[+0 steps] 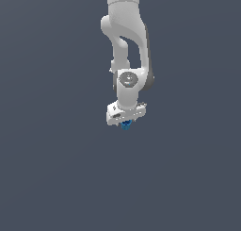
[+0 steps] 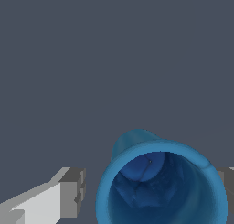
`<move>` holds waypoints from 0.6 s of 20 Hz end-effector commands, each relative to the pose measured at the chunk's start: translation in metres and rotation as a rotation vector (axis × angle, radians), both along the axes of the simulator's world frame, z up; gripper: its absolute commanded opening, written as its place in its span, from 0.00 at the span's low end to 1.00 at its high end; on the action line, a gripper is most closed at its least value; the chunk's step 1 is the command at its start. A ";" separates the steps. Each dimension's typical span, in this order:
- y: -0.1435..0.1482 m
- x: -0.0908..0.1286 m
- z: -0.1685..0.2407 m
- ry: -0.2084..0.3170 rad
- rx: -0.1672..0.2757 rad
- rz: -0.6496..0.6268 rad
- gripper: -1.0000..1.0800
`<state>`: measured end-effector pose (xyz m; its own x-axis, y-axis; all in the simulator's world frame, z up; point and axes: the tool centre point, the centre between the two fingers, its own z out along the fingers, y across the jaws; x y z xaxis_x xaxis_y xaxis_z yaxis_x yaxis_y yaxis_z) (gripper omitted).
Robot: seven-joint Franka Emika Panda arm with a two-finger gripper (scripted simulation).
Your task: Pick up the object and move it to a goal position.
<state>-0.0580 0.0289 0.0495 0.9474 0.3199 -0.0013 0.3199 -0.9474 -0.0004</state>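
Note:
The object (image 2: 160,186) is a small blue ribbed cup, and the wrist view looks down into its open mouth. It sits between my gripper's (image 2: 154,195) two fingers. One grey fingertip (image 2: 73,193) stands close beside its rim and the other fingertip (image 2: 228,182) is against the opposite side. In the exterior view the white gripper (image 1: 126,121) points down from the arm. The blue object (image 1: 126,126) pokes out just below it, mostly hidden by the hand. The gripper is open around the object.
A plain dark grey surface (image 1: 56,178) fills both views. The white arm (image 1: 124,32) comes down from the top of the exterior view. No goal marker and no other objects show.

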 end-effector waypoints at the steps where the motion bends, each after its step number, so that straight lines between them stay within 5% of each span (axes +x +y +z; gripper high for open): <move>1: 0.000 0.000 -0.007 -0.001 0.000 0.001 0.96; 4: 0.000 0.001 -0.009 -0.001 0.000 0.001 0.96; 5: 0.000 0.001 -0.009 -0.001 0.000 0.001 0.00; 12: 0.000 0.001 -0.009 -0.001 0.000 0.001 0.00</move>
